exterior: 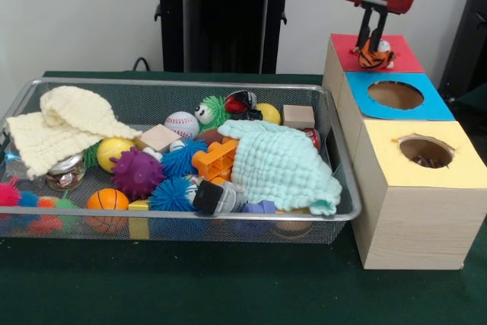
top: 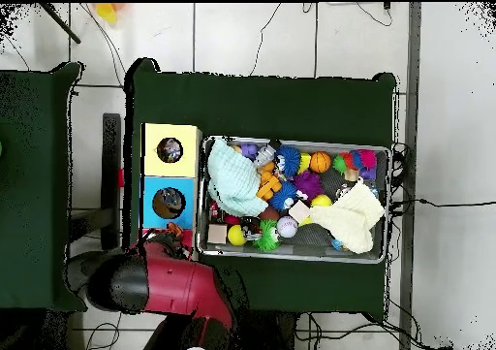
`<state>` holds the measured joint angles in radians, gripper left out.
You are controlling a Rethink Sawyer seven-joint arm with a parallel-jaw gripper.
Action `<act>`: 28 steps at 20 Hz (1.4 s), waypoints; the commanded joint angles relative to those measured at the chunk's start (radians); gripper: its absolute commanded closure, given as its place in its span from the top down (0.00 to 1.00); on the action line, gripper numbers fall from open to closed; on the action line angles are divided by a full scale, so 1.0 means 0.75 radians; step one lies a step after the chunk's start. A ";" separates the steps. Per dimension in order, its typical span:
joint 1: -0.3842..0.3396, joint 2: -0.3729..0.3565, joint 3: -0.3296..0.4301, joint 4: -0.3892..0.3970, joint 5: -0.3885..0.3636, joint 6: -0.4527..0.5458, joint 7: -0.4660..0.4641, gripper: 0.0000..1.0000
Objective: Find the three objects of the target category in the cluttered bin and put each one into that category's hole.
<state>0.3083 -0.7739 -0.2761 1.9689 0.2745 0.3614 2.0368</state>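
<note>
The gripper [exterior: 375,45] hangs over the red-topped box [exterior: 401,54], its black fingers closed narrowly on an orange and black striped toy [exterior: 376,58] that sits right at the box top, where the hole would be; the hole itself is hidden beneath the toy. Just beside the gripper, toward the camera in the front view, stands the blue-topped box [exterior: 431,97] with its round hole open, and beyond that the yellow-topped box [exterior: 456,165], whose hole shows something dark inside. Well off to the gripper's side lies the wire mesh bin [exterior: 335,215], full of clutter: a mint green cloth [exterior: 285,165], a cream cloth [exterior: 65,123], a baseball [exterior: 181,123], a purple spiky ball [exterior: 138,173], an orange basketball [exterior: 107,200], an orange building block [exterior: 215,159] and a wooden block [exterior: 298,116]. In the overhead view the red arm [top: 179,286] reaches to the same box.
</note>
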 commanded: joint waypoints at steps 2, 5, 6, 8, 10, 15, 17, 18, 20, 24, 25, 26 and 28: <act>0.067 -0.005 0.063 0.031 0.073 0.009 0.322 0.00; 0.052 -0.014 0.070 0.054 0.076 -0.003 0.301 0.00; 0.049 -0.019 0.072 0.065 0.078 -0.010 0.298 0.00; 0.039 -0.025 0.080 0.087 0.078 -0.035 0.289 0.00; 0.022 -0.030 0.097 0.115 0.075 -0.065 0.276 0.00; -0.050 -0.045 0.149 0.185 0.059 -0.142 0.233 0.00; -0.071 -0.055 0.171 0.216 0.049 -0.173 0.225 0.00; -0.086 -0.057 0.184 0.230 0.044 -0.188 0.220 0.00; -0.090 -0.052 0.185 0.236 0.027 -0.206 0.217 0.00; -0.080 -0.025 0.197 0.238 0.015 -0.253 0.229 0.00; -0.085 -0.024 0.201 0.237 0.015 -0.254 0.225 0.00; -0.080 -0.024 0.197 0.232 0.017 -0.248 0.224 0.00; -0.066 -0.023 0.181 0.219 0.019 -0.238 0.225 0.00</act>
<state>0.2755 -0.8083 -0.2344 2.0903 0.2885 0.2344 2.0368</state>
